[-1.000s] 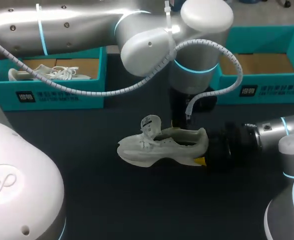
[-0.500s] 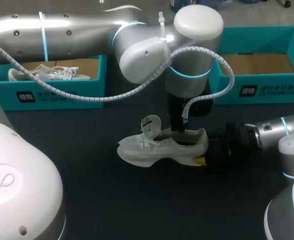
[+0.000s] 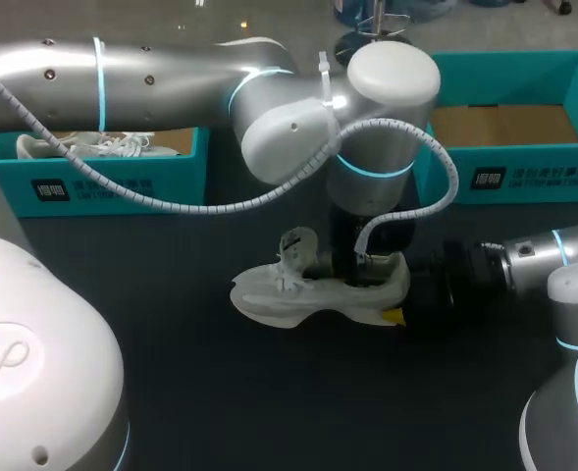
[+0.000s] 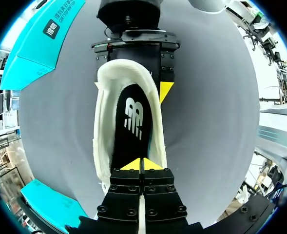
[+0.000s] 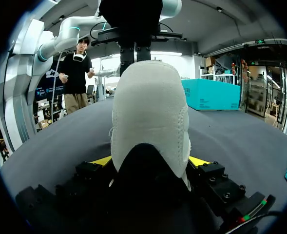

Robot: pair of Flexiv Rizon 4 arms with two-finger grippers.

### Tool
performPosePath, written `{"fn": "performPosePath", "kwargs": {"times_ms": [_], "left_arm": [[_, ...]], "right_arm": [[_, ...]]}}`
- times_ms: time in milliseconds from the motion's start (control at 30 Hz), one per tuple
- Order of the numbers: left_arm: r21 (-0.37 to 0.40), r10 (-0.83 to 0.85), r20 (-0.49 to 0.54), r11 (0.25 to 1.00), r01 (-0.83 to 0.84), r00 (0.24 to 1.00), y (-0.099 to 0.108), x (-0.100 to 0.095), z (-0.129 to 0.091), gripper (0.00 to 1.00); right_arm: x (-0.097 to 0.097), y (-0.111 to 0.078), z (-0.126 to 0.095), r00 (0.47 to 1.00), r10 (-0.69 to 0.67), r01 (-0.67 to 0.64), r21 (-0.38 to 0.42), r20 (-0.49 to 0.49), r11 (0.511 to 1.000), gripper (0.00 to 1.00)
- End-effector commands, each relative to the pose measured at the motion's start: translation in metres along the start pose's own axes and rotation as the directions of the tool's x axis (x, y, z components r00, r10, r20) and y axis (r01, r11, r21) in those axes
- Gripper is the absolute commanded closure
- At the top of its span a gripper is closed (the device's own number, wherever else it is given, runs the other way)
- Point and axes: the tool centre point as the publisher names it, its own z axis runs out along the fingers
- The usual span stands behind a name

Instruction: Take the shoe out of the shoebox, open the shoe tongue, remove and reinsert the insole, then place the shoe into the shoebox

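Note:
A white shoe [image 3: 303,292] stands on the dark table, its toe toward the left and its tongue [image 3: 296,245] raised. My right gripper [image 3: 398,299] is shut on the shoe's heel [image 5: 150,112], one yellow-tipped finger [image 5: 102,160] on each side. My left arm reaches past the middle, and its gripper [image 3: 353,263] points down into the shoe's opening. In the left wrist view the left gripper [image 4: 142,165] is shut, tips together just over the black insole [image 4: 132,119] lying inside the shoe. Whether the tips pinch the insole I cannot tell.
A teal shoebox [image 3: 102,179] at the back left holds another white shoe [image 3: 92,145]. A second open teal shoebox [image 3: 524,177] stands at the back right, just behind my right arm. The near half of the table is bare dark mat.
My left arm has come down and its gripper has sunk into the shoe's opening. The shoe and the right gripper have stayed put.

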Motion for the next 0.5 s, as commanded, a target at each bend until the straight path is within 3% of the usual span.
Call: {"fn": "performPosePath", "kwargs": {"times_ms": [33, 500], "left_arm": [[-0.004, 0.011, -0.005, 1.000, -0.011, 1.000, -0.005, 0.002, 0.008, 1.00], [0.014, 0.067, -0.041, 0.998, -0.066, 0.997, -0.010, 0.010, 0.022, 1.00]], "right_arm": [[0.000, -0.002, 0.004, 1.000, 0.001, -0.001, 0.004, 0.001, 1.000, 1.00], [0.000, -0.002, 0.004, 1.000, 0.001, -0.001, 0.004, 0.001, 1.000, 1.00]]}}
